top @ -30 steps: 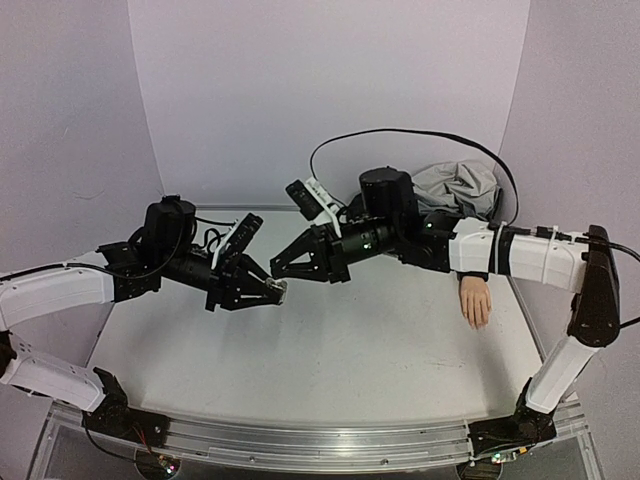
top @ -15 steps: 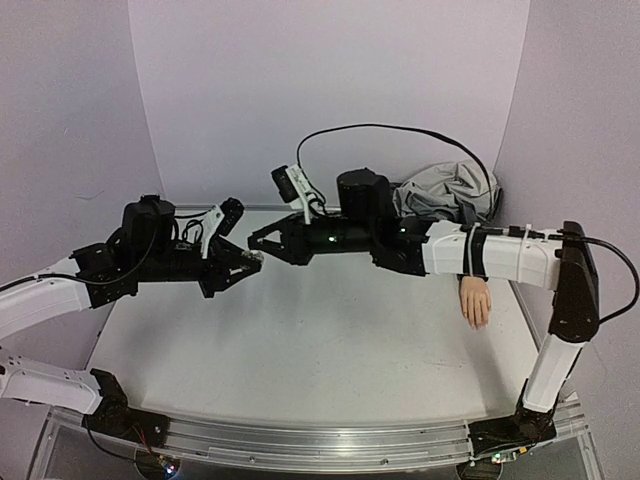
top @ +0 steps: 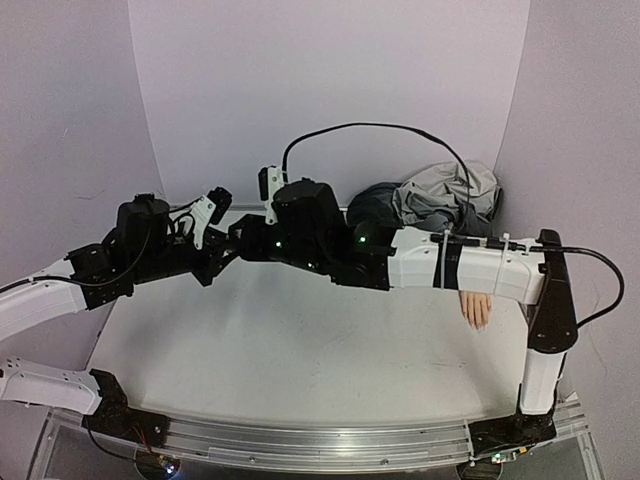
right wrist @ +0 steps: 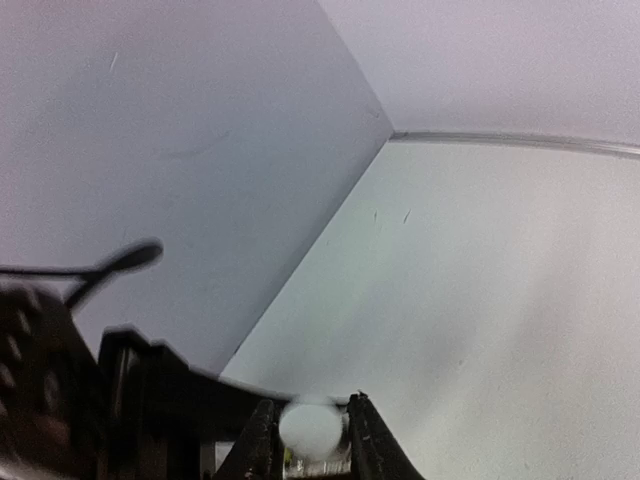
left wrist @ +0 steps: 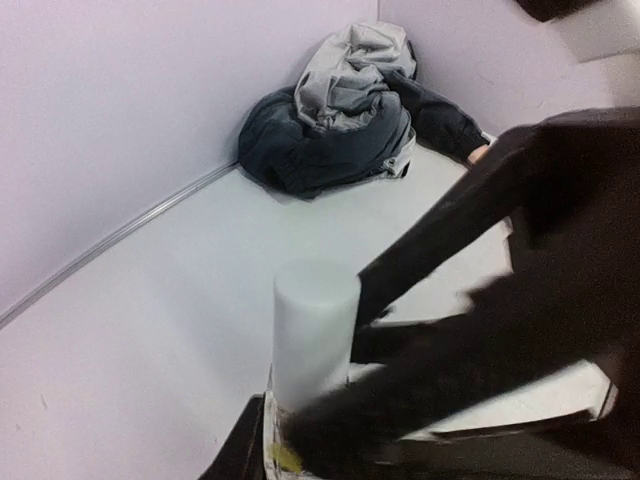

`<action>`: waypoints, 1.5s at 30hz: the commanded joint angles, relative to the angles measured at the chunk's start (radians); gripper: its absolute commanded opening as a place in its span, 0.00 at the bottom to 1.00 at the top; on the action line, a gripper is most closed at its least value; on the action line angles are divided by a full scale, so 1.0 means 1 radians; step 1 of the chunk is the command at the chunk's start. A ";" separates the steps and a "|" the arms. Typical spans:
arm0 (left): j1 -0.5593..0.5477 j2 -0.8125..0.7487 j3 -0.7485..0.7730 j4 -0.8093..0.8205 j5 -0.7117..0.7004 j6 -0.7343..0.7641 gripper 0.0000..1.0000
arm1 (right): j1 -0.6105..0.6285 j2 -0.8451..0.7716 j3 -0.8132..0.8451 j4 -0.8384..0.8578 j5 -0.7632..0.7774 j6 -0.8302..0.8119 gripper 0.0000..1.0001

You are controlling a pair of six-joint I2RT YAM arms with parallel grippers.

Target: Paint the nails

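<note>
A small clear bottle with a tall white cap stands upright in my left gripper, which is shut on its glass body. My right gripper has come up against it from the right. The cap, seen end-on, sits between its slightly parted fingers with a thin gap on one side. In the top view the two grippers meet above the table's back left. The mannequin hand lies palm down at the far right. Its nails are too small to make out.
A crumpled grey and dark jacket is heaped in the back right corner, its sleeve running to the hand. The right forearm stretches across the table's back half. Lilac walls close in three sides.
Both arms have swung left and toward the back wall with the bottle. My right gripper has slid over the cap and its jaws have parted a little. The hand has not moved.
</note>
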 commanded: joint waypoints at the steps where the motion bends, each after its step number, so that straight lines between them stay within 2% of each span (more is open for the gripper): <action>1: 0.018 -0.052 0.004 0.235 -0.044 -0.085 0.00 | 0.072 -0.136 -0.108 -0.055 -0.081 -0.066 0.46; 4: 0.018 -0.064 -0.021 0.160 -0.031 -0.155 0.00 | 0.027 -0.288 -0.270 0.056 -0.125 -0.142 0.63; 7: 0.019 -0.054 -0.008 0.077 -0.013 -0.218 0.00 | -0.035 -0.380 -0.400 0.137 -0.265 -0.246 0.73; 9: 0.020 -0.047 0.005 0.054 0.101 -0.234 0.00 | -0.090 -0.426 -0.478 0.185 -0.390 -0.305 0.77; 12: 0.024 -0.032 0.035 0.053 0.395 -0.230 0.00 | -0.197 -0.425 -0.503 0.218 -0.674 -0.357 0.77; 15: 0.024 -0.006 0.067 0.053 0.677 -0.217 0.00 | -0.222 -0.411 -0.490 0.255 -0.867 -0.407 0.76; 17: 0.024 0.011 0.078 0.053 0.797 -0.223 0.00 | -0.223 -0.394 -0.474 0.283 -0.982 -0.426 0.76; 21: 0.024 0.055 0.096 0.053 0.969 -0.250 0.00 | -0.222 -0.334 -0.428 0.329 -1.177 -0.416 0.68; 24: 0.022 0.085 0.103 0.054 1.018 -0.261 0.00 | -0.218 -0.309 -0.427 0.408 -1.268 -0.369 0.62; 30: 0.021 0.116 0.115 0.059 1.069 -0.252 0.00 | -0.216 -0.286 -0.417 0.439 -1.289 -0.351 0.42; 32: 0.022 0.125 0.118 0.059 1.089 -0.248 0.00 | -0.216 -0.277 -0.412 0.452 -1.297 -0.342 0.40; 38: 0.022 0.134 0.118 0.059 1.100 -0.239 0.00 | -0.216 -0.243 -0.389 0.471 -1.331 -0.318 0.26; 45: 0.021 0.137 0.115 0.059 1.116 -0.232 0.00 | -0.216 -0.230 -0.381 0.488 -1.353 -0.301 0.19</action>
